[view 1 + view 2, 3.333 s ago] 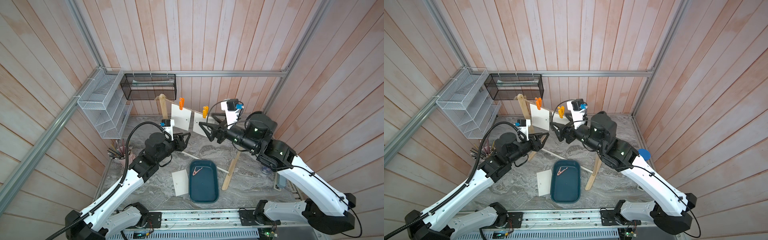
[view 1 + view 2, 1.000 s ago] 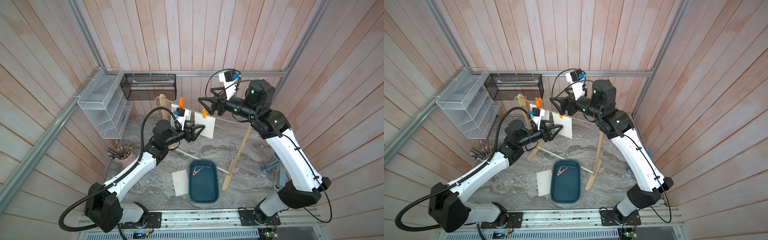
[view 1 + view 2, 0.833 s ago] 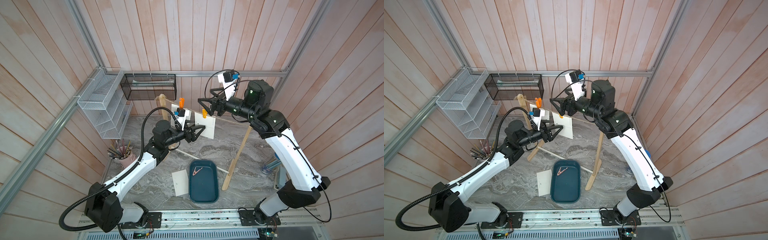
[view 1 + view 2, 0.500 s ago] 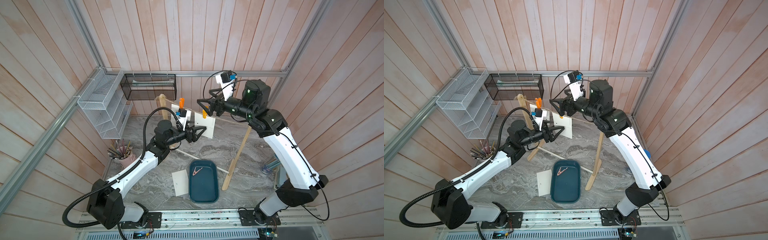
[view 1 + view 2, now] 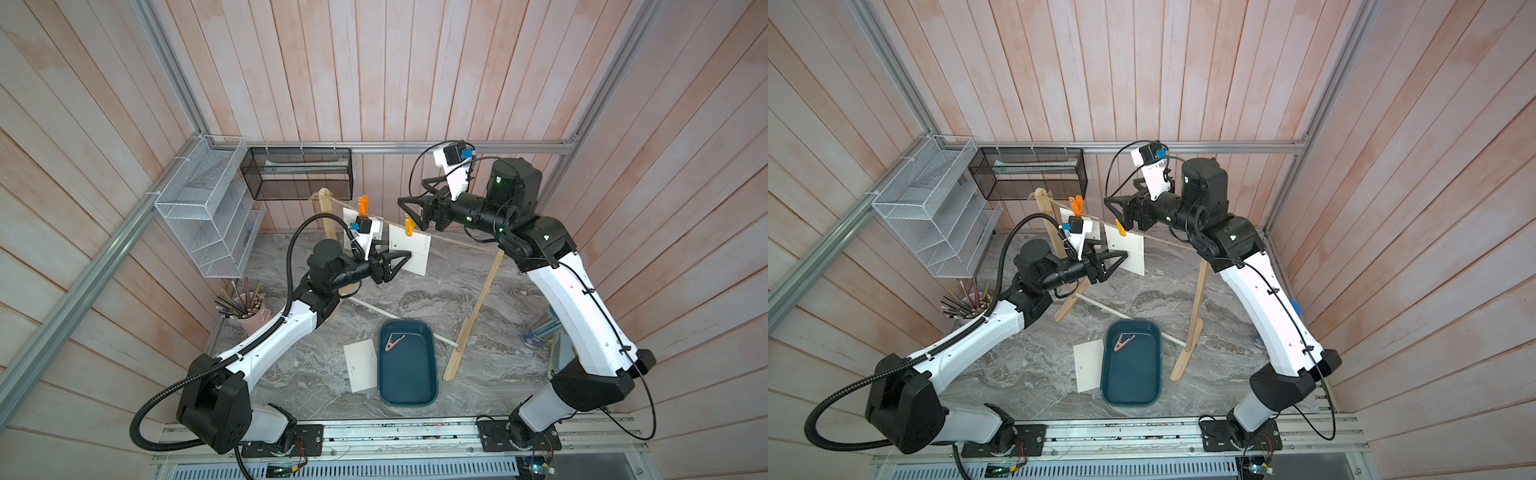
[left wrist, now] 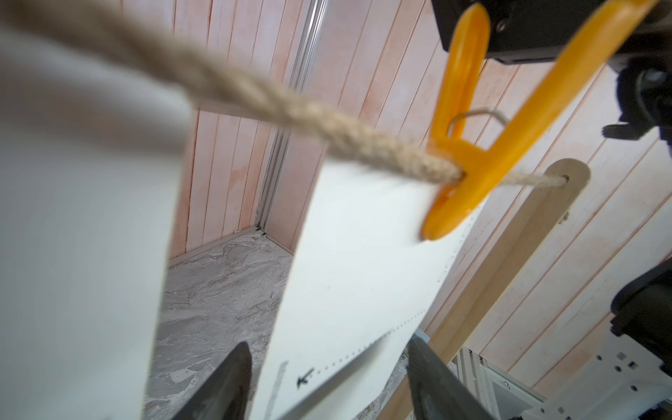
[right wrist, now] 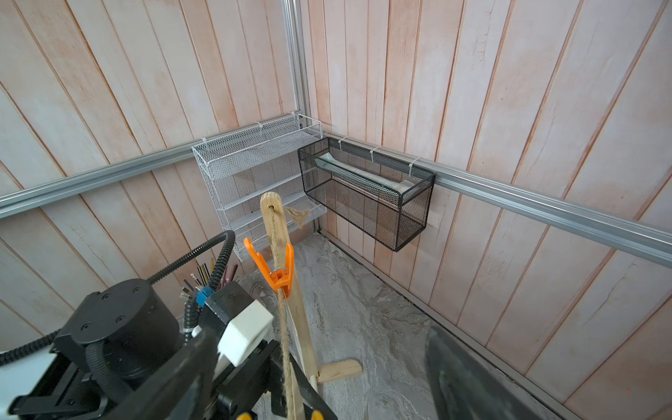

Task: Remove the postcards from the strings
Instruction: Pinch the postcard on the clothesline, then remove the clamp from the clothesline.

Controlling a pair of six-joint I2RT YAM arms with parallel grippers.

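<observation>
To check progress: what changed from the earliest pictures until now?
The right gripper rose to the yellow clothespin, open around it. The left gripper reached forward, open around the lower edge of that pin's postcard. Nothing gripped yet. The other hung postcard and the postcard beside the tray stayed.

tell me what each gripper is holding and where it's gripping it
Nothing is gripped yet. The left gripper, open, straddles the lower edge of the postcard; the right gripper is open around the handles of the yellow clothespin.
</observation>
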